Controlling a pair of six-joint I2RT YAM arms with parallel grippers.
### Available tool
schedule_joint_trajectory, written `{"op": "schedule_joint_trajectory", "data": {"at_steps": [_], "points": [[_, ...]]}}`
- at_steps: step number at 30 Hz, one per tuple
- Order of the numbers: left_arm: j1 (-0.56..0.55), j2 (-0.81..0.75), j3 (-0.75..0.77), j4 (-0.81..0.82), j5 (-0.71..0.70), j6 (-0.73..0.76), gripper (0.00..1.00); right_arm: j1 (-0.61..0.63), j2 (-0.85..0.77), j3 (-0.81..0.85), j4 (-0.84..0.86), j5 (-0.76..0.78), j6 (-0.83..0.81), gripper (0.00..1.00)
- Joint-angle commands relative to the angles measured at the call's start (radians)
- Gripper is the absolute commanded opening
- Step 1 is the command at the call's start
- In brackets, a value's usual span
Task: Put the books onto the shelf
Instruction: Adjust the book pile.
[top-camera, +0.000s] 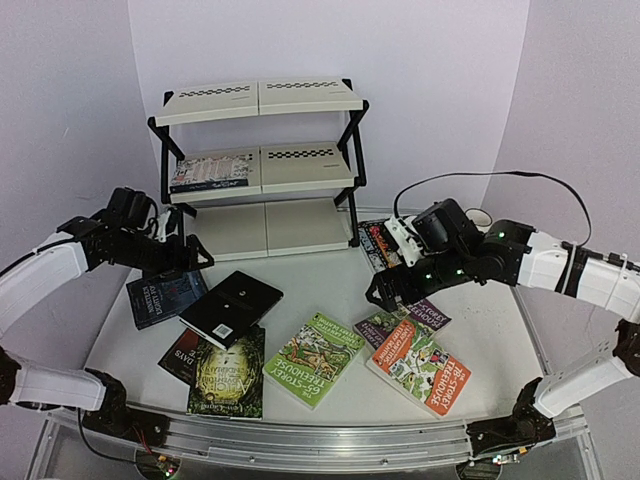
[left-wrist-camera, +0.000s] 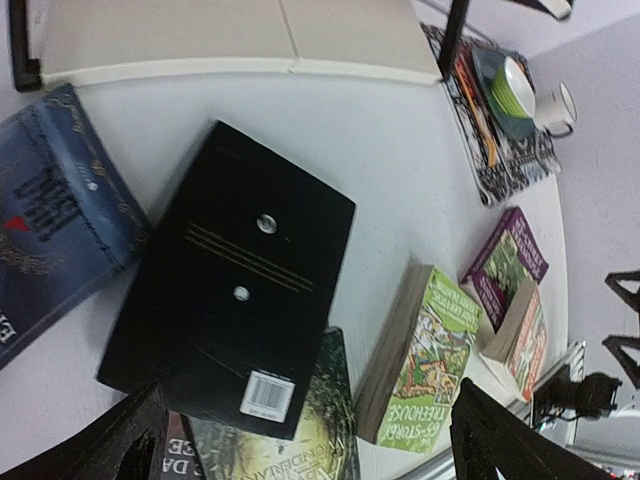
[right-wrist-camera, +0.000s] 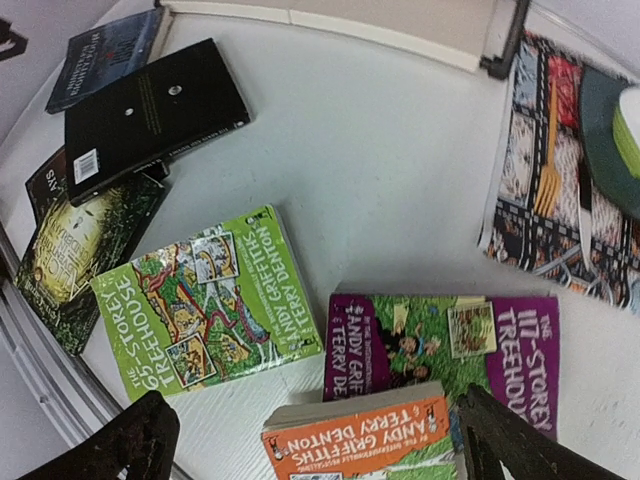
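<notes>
Nearby, thin glossy rectangular books (top-camera: 231, 307) lie before the panelled plastic shelf (top-camera: 305, 165).

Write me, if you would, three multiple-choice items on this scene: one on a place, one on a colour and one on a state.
1. On which tier of the cream-panelled, black-framed three-tier shelf does the thin white-covered book lie? A top; B middle; C bottom.
2. What colour is the paperback lying partly on the purple paperback? A orange; B black; C white.
3. How do the left tool and right tool stand? A both open, empty; B both shut; C left shut, right open.
Answers: 1 B, it rests on the middle tier's left panel. 2 A, the orange paperback overlaps the purple one's edge. 3 A, both wrist views show them spread wide, gripping nothing.
</notes>
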Motion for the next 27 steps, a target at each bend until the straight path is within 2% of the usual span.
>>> {"op": "schedule_joint_trajectory", "data": {"at_steps": [1,6,9,15,19,23,27], "points": [[-0.176,0.004,0.007,0.036,-0.026,-0.055,1.00,0.006,-0.051,-0.031,-0.218,0.104,0.285,0.98],[-0.345,0.032,-0.005,0.114,-0.087,-0.105,1.00,-0.022,-0.102,-0.110,-0.406,0.189,0.361,0.98],[-0.415,0.071,-0.018,0.184,-0.092,-0.143,1.00,-0.084,-0.126,-0.157,-0.445,0.151,0.358,0.98],[-0.544,0.160,-0.044,0.351,-0.090,-0.221,0.99,-0.268,-0.153,-0.237,-0.445,-0.056,0.328,0.98],[-0.642,0.245,-0.042,0.462,-0.122,-0.286,0.99,-0.320,-0.133,-0.275,-0.437,-0.120,0.350,0.98],[-0.727,0.373,0.009,0.531,-0.146,-0.319,0.98,-0.366,-0.093,-0.332,-0.359,-0.204,0.370,0.98],[-0.768,0.502,0.039,0.665,-0.097,-0.383,0.97,-0.369,-0.055,-0.363,-0.277,-0.248,0.376,0.98]]}}
